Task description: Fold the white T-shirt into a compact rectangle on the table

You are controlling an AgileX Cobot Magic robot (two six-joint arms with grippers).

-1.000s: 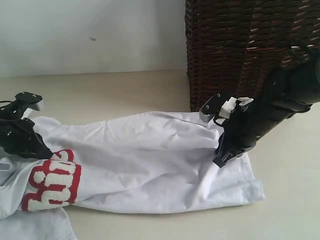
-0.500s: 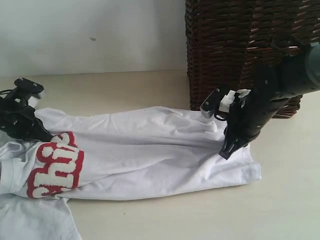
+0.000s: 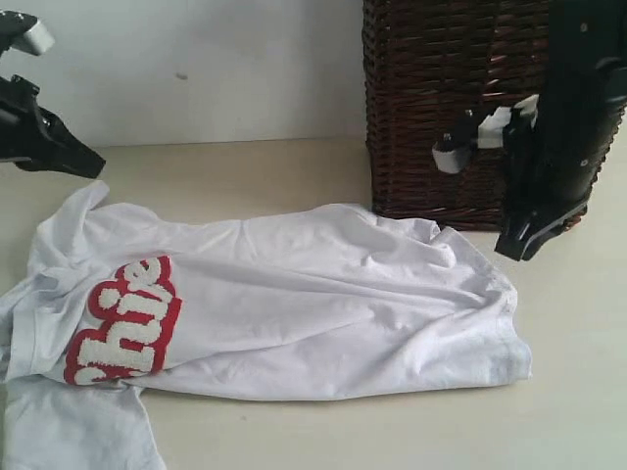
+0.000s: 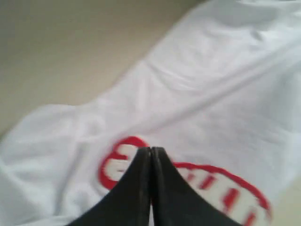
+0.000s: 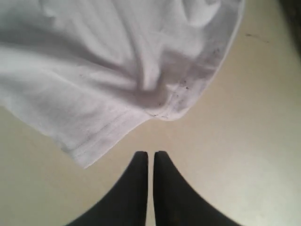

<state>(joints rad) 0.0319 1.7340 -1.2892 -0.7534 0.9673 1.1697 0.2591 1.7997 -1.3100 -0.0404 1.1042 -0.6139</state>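
Note:
The white T-shirt lies spread and wrinkled across the table, with its red-outlined lettering at the left end. A sleeve part trails off at the bottom left. My left gripper hangs shut in the air above the shirt's far left corner; in the left wrist view its tips meet over the lettering, holding nothing. My right gripper hovers shut just past the shirt's right edge. In the right wrist view its tips sit over bare table beside the hem, empty.
A dark brown wicker basket stands at the back right, directly behind the right arm and touching the shirt's far right corner. A pale wall runs behind the table. Bare tabletop lies to the right of the shirt and along the front.
Both grippers have let go of the shirt and risen off it, the left almost straight up, the right up and to the right. The shirt has settled flatter.

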